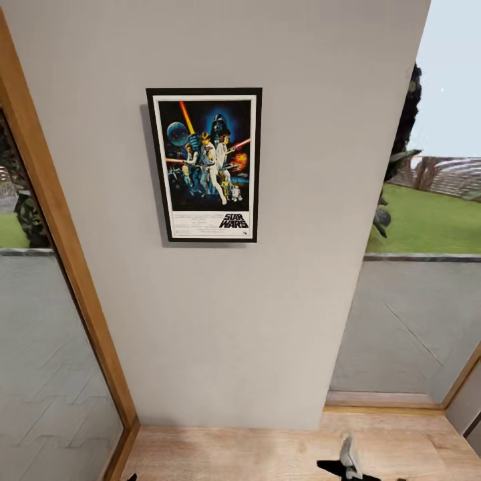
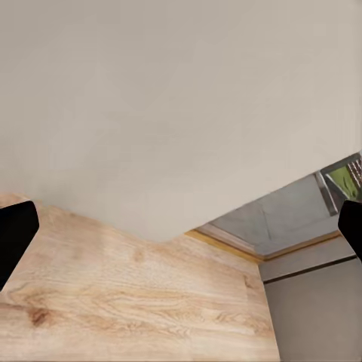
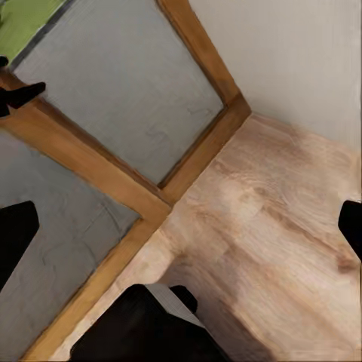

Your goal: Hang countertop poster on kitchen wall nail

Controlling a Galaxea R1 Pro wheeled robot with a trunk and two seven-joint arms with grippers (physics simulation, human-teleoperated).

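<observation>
Nearest us is the wooden floor (image 1: 267, 447), and both our grippers hang low over it with nothing between their fingers. In the left wrist view, the left gripper (image 2: 181, 230) has its dark fingertips at opposite edges of the picture, so it is spread wide over floor and wall. The right gripper (image 3: 181, 226) is likewise wide apart and empty, above the floor where a wood-framed glass panel (image 3: 113, 121) meets the corner.

Farther off stands the grey wall (image 1: 267, 321), and on it the poster (image 1: 204, 164) hangs upright and flat, apparently already on a nail we cannot see. It looks to us like a light, stiff, thin framed board, with a smooth face and a narrow black frame. We judge that any further hold belongs on a side edge of the frame, gripped gently to avoid tilting it.
</observation>
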